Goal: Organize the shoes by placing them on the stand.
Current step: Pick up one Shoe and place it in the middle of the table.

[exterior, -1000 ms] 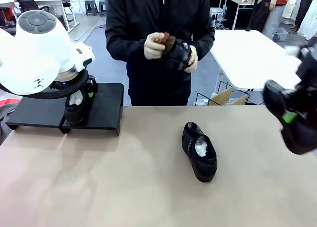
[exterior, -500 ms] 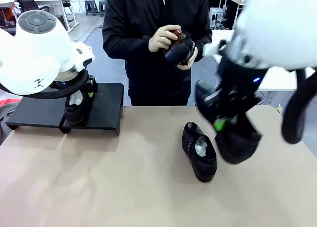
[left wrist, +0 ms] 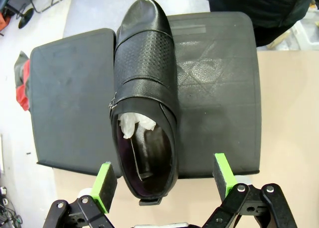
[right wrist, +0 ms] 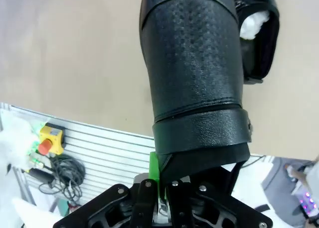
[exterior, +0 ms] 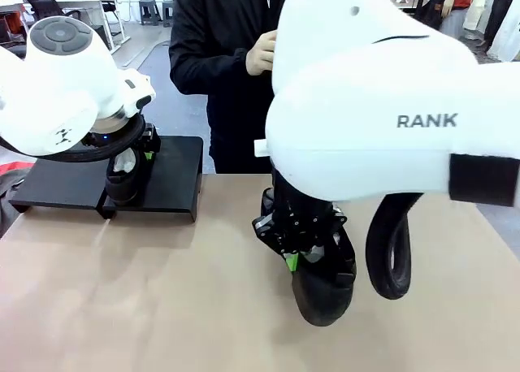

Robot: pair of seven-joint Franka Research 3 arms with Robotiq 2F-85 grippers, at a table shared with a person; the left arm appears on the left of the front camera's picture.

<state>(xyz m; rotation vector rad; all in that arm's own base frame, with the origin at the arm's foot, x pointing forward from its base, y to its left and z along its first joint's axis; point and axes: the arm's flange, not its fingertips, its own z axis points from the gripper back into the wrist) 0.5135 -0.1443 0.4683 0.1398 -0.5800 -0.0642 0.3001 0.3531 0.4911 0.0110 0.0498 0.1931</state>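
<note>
My right gripper (right wrist: pixel 162 175), pinching a glossy black leather dress shoe (right wrist: pixel 192 63), hangs over the tan table (exterior: pixel 162 291)'s middle; next I must set it down there on the table, not on the matte-black stand (left wrist: pixel 214 88) at the far left corner, where the racked shoe (left wrist: pixel 144 88) sits under my spread left gripper (left wrist: pixel 164 178).

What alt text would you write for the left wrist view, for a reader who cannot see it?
A black shoe, white paper in its opening, lies on the black stand, its heel between the green pads of the open left gripper.
</note>
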